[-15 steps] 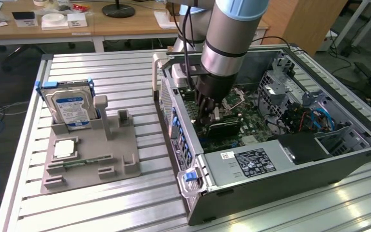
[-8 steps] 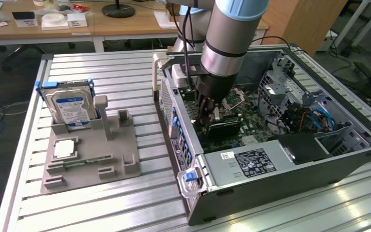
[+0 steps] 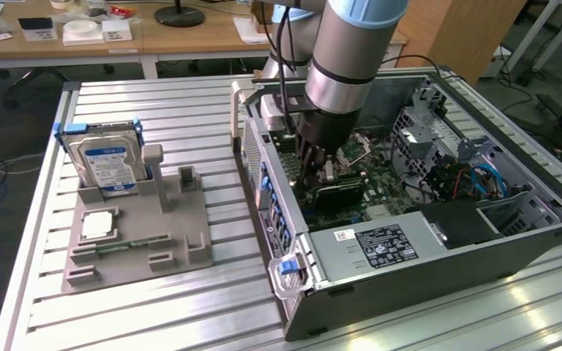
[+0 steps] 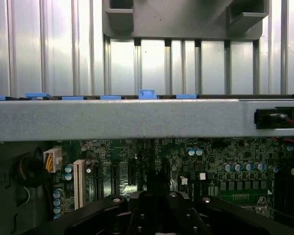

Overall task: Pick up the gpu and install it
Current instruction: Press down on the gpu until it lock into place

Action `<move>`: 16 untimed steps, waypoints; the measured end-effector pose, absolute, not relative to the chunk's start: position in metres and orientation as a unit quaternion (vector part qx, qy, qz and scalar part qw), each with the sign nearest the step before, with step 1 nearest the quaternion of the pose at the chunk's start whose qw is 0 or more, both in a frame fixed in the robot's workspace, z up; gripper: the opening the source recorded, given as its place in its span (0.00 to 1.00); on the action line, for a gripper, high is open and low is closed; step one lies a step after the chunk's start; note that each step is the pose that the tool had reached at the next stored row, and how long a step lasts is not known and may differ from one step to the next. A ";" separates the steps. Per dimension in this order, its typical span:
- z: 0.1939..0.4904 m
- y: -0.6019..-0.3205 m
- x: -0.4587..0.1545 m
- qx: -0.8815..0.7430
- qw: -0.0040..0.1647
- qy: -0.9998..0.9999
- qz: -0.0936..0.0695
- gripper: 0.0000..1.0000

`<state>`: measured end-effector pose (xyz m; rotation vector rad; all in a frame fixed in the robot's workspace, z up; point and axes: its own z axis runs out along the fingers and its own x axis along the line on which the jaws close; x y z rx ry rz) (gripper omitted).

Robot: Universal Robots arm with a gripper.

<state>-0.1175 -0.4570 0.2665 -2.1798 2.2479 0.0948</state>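
Exterior view: arm (image 3: 345, 51) reaches down into the open PC case (image 3: 408, 219) lying on its side on the slatted aluminium table (image 3: 164, 307). Gripper (image 3: 312, 174) is low inside the case, over the motherboard (image 3: 379, 201), fingers drawn together. Just below the fingertips sits the gpu (image 3: 339, 194), a dark flat card lying across the board near the case's rear wall; gripper looks touching or right at its top edge, and whether it is actually clamped on the card can't be told. Power supply (image 3: 379, 248) with a black label is at the case's near end, blue cables (image 3: 481, 179) toward the case's far side at the exterior view's right.

Grey parts tray (image 3: 173, 227) sits on the table beside the case, toward the exterior view's left edge of the table. Hard drive (image 3: 105, 164) stands upright in the tray's far corner in a blue bracket. Small silver chip (image 3: 97, 225) lies flat near the tray's middle, at its edge away from the case. A green memory stick lies in one of the tray's long slots; the other slots stand vacant.

Wrist view: gripper body (image 4: 157, 213) is dark, close to the green motherboard (image 4: 210, 166), with a white slot (image 4: 79, 182) and capacitors (image 4: 240, 167) on it. Case rim (image 4: 137, 120) crosses as a grey bar, blue tabs (image 4: 146, 94) along it, table slats (image 4: 49, 44) and tray edge (image 4: 186, 19) beyond.
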 end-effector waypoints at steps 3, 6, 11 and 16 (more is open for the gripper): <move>0.272 -0.457 -0.118 -0.696 0.004 0.718 0.030 0.11; 0.272 -0.457 -0.116 -0.696 0.004 0.717 0.030 0.11; 0.272 -0.457 -0.103 -0.696 0.004 0.717 0.030 0.11; 0.268 -0.457 -0.099 -0.696 0.004 0.717 0.030 0.11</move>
